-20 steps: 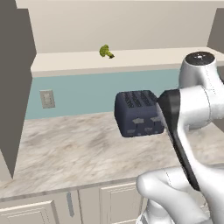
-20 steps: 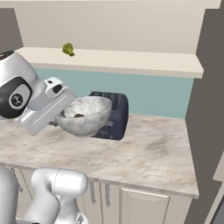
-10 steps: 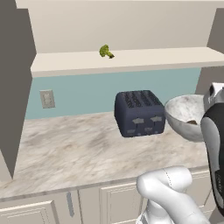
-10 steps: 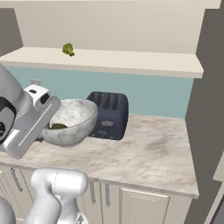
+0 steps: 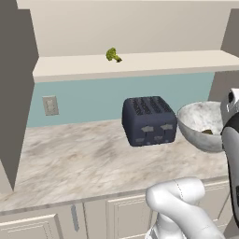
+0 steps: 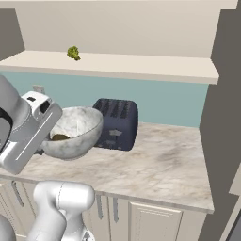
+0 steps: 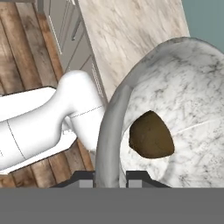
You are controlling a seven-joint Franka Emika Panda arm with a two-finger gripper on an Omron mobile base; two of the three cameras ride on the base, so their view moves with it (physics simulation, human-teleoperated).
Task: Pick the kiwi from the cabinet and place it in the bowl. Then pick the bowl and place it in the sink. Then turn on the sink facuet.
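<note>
The marbled whitish-grey bowl (image 5: 200, 125) (image 6: 71, 132) (image 7: 175, 100) hangs over the front part of the counter, beside the toaster. The dark brown kiwi (image 7: 151, 135) (image 6: 59, 137) (image 5: 207, 132) lies inside it. My gripper (image 7: 110, 177) is shut on the bowl's near rim, one fingertip on each side of the wall. The white hand (image 6: 33, 124) stands at the bowl's left in the right base view. The cabinet's pale shelf (image 5: 140, 63) (image 6: 122, 67) runs above. The sink and its faucet are out of view.
A dark blue toaster (image 5: 148, 120) (image 6: 116, 123) stands on the marbled counter (image 5: 70, 158) (image 6: 164, 164) against the teal wall. A green broccoli floret (image 5: 112, 54) (image 6: 73, 52) sits on the shelf. Cream base cupboards (image 7: 74, 30) and wooden floor lie below.
The arm has drawn the bowl away from the toaster's front, back toward the base and slightly lower, with the kiwi still inside. Toaster and broccoli have not moved.
</note>
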